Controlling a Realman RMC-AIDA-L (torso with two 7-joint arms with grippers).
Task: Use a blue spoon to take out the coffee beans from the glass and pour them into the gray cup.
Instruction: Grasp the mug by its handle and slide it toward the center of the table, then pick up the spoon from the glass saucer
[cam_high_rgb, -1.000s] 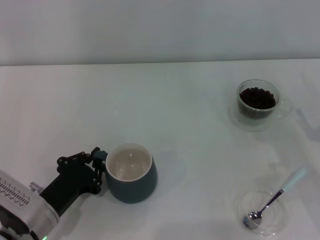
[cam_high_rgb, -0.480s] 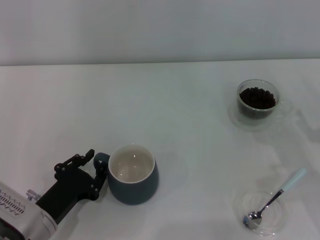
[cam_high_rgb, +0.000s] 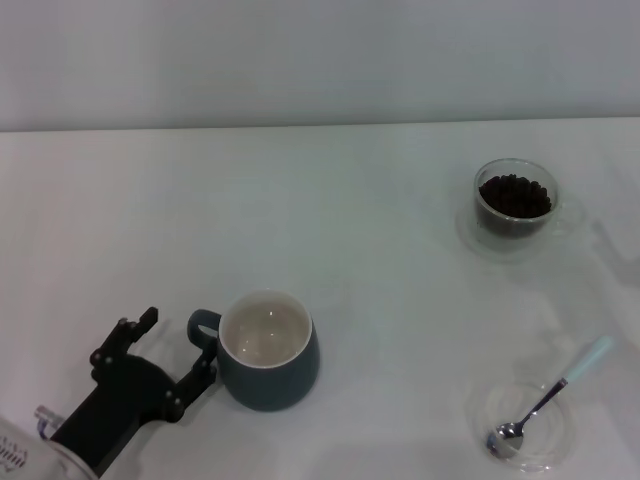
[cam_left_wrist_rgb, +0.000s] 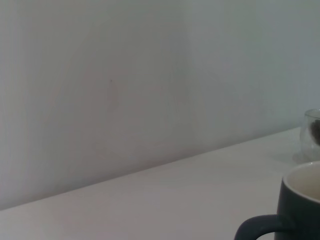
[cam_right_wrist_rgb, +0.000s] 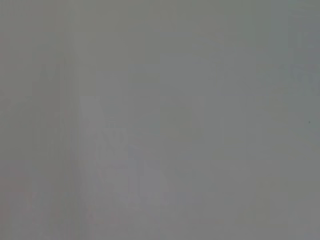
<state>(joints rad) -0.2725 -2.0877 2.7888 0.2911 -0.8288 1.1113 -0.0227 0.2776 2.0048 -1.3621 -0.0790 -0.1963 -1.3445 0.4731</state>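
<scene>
White tabletop against a plain pale wall, nothing cluttering it. Left gripper sitting low at the near-left edge, fingers spread wide, holding nothing; one fingertip just beside the handle of the gray cup, the other well clear. Compared with a second ago: then closed in around the handle, now pulled back toward the robot and opened out; cup shifted slightly right, handle now showing clear. Right gripper not showing anywhere; right wrist view giving only blank grey.

Moving outward: cup standing upright, cream inside looking bare. Far right, blue spoon lying with its bowl on a clear saucer, pale handle angled up and away off the rim. Behind it, the glass on a second saucer, holding the coffee beans, heaped near the brim.

Handling guess: spoon being light, stiff, thin and probably slick; gripping the blue handle at mid-length looking best, away from the metal neck. Beans loose, rolling easily, so keeping the bowl level. Glass fragile and light, likely sliding if nudged.
</scene>
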